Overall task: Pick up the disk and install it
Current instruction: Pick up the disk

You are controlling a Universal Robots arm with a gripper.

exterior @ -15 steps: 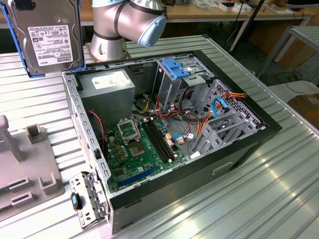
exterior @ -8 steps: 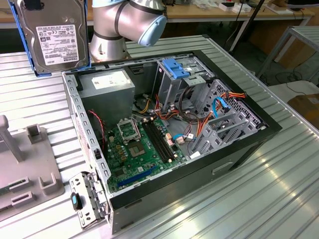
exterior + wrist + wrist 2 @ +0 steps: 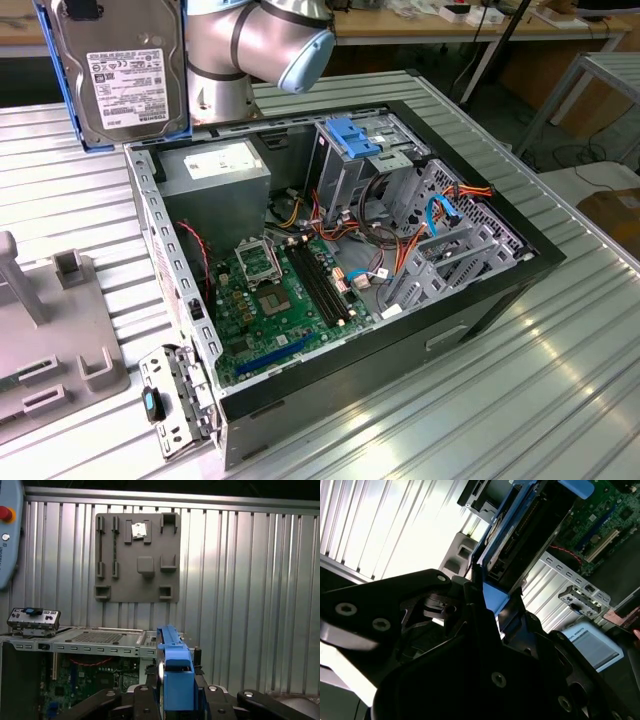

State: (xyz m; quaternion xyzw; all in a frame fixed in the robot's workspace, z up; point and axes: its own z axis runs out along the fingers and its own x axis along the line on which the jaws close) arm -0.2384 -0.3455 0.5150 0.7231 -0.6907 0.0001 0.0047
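Below the pincer we see the ribbed worktop and the open computer case, while the pincer is clamped on the blue frame of the upright disk, which we judge stiff, fairly heavy and shock-sensitive.

The disk is hanging upright in the air above the far corner of the open computer case, toward the exterior view's left. Its grey metal face and white printed label are facing that camera, with the blue plastic carrier framing its sides. In the first wrist view the disk is showing edge-on, sitting clamped in the end effector.
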